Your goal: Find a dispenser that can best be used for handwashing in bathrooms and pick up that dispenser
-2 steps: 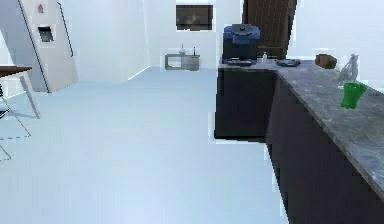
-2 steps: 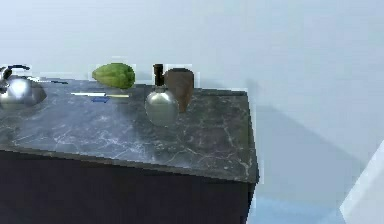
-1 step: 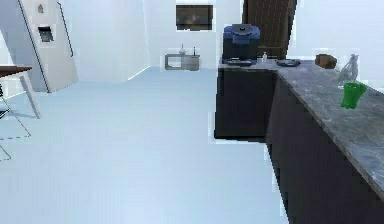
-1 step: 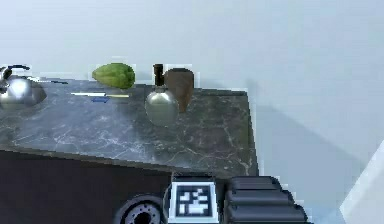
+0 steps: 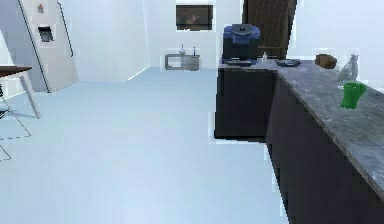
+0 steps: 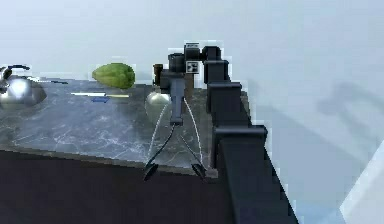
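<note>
A pale, clear bottle-like thing (image 5: 347, 68) stands on the grey stone counter (image 5: 330, 125) along the forward view's right; I cannot tell whether it is a dispenser. A green cup (image 5: 352, 95) stands just in front of it. In the arm side view the dark arm (image 6: 235, 130) rises from the bottom edge. The gripper (image 6: 174, 170) hangs left of it, its thin fingers (image 6: 152, 165) reaching down across the front edge of the counter (image 6: 80, 125). A rounded silver thing (image 6: 157, 100) sits on the counter by the gripper's body. I cannot tell whether the gripper holds anything.
On the arm side counter lie a green leafy lump (image 6: 114, 75), a silver kettle (image 6: 20, 90), a thin utensil (image 6: 100, 96) and a small dark pot (image 6: 158, 72). Ahead are a coffee machine (image 5: 241, 42), a brown thing (image 5: 324, 60), a fridge (image 5: 48, 45) and open pale floor (image 5: 130, 140).
</note>
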Motion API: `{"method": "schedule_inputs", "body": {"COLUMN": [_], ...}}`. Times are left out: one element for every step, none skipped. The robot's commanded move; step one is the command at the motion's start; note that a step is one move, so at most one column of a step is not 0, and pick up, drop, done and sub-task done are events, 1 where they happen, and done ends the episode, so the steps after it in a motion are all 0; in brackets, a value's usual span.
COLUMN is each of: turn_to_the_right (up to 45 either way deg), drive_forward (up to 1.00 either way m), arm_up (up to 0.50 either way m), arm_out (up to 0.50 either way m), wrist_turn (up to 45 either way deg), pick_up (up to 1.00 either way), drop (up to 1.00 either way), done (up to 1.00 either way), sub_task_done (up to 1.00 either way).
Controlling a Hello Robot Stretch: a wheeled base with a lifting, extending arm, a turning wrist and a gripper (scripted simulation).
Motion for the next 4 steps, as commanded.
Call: {"method": "schedule_inputs", "body": {"turn_to_the_right": [0.0,0.0,0.0,0.0], "drive_forward": [0.0,0.0,0.0,0.0], "arm_up": [0.0,0.0,0.0,0.0], "arm_out": [0.0,0.0,0.0,0.0], "wrist_turn": [45.0,45.0,45.0,24.0], "pick_up": [0.0,0.0,0.0,0.0], "drop": [0.0,0.0,0.0,0.0], "done": [0.0,0.0,0.0,0.0], "sub_task_done": [0.0,0.0,0.0,0.0]}}
